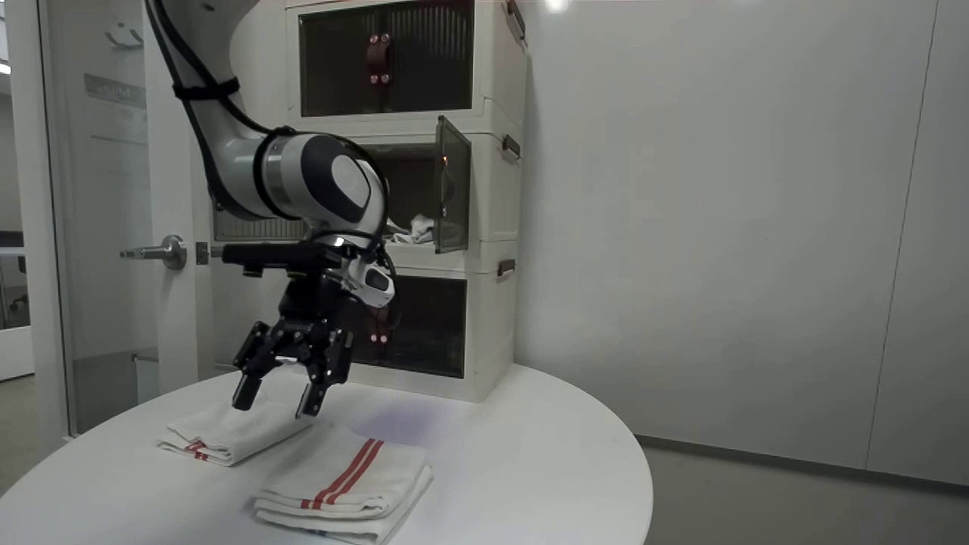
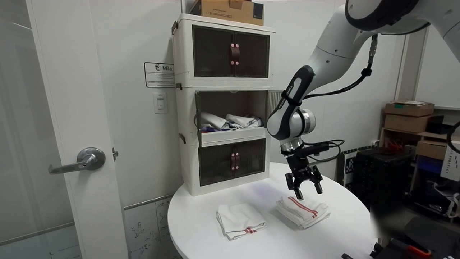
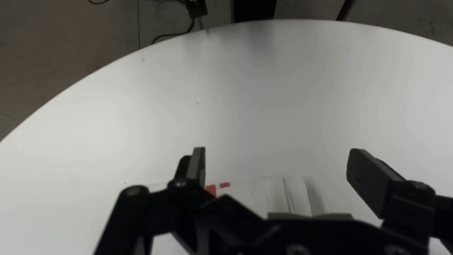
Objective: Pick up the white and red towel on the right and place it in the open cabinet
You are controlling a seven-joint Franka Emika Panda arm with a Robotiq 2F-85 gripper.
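The white and red towel lies folded on the table, its red stripes showing in both exterior views (image 1: 341,484) (image 2: 303,212). My gripper is open and empty above the table, near that towel, in both exterior views (image 1: 275,411) (image 2: 309,195). In the wrist view the open jaws (image 3: 278,152) stand above a white cloth (image 3: 247,193) with red patches; the gripper hides most of it, and I cannot tell which cloth it is. The open cabinet (image 1: 428,260) (image 2: 233,136) is the middle unit of the white stack, its door (image 1: 454,185) swung outward.
A smaller white cloth (image 1: 235,431) (image 2: 240,217) with a small red mark lies beside the towel. Folded cloths (image 2: 244,120) lie inside the middle unit. The arm partly covers the cabinet in both exterior views. The round white table (image 1: 545,469) carries the cabinet stack.
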